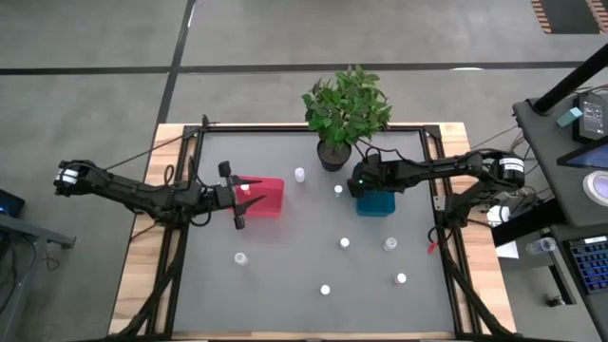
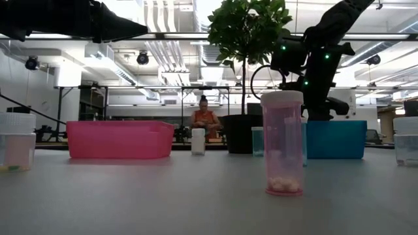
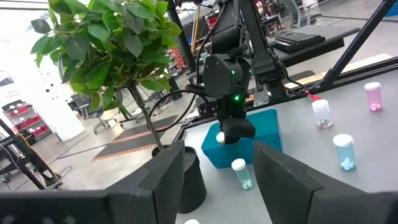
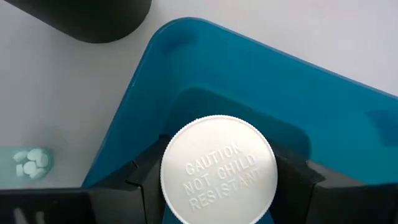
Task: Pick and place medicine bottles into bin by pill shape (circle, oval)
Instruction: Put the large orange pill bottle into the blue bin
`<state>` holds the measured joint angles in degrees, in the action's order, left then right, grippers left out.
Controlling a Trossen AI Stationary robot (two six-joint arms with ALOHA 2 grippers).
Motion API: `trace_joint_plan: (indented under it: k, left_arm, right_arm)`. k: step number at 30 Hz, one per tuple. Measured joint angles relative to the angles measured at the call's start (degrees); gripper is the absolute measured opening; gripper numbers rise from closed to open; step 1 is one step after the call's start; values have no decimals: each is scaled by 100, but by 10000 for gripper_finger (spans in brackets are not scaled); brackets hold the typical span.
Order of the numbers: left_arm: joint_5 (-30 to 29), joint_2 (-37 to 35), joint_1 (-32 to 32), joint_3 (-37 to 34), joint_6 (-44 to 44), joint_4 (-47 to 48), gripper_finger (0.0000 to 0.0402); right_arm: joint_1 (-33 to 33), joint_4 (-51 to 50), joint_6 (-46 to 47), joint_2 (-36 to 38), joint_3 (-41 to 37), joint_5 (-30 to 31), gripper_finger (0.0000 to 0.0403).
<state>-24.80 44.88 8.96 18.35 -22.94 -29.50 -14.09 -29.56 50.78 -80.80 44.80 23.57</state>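
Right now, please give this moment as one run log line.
right gripper: shut on capped bottle, over teal bin | left gripper: open, over red bin

- The left arm reaches in from the table's left edge, held high toward the middle, with the left gripper at the left-centre, fingers spread apart and holding nothing.
- The right arm reaches in from the right edge; the right gripper points down near the far-centre, fingers clamped on a white-capped bottle.
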Motion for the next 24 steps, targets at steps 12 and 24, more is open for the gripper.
trace_joint_plan:
  k: [12, 24]
  left_arm:
    - [0, 0, 1, 0, -2, 0, 171]
    - [0, 0, 0, 0, -2, 0, 171]
  right_arm:
    - [4, 32, -49, 88, 0, -62, 194]
    - [-9, -100, 189, 295, -7, -56, 293]
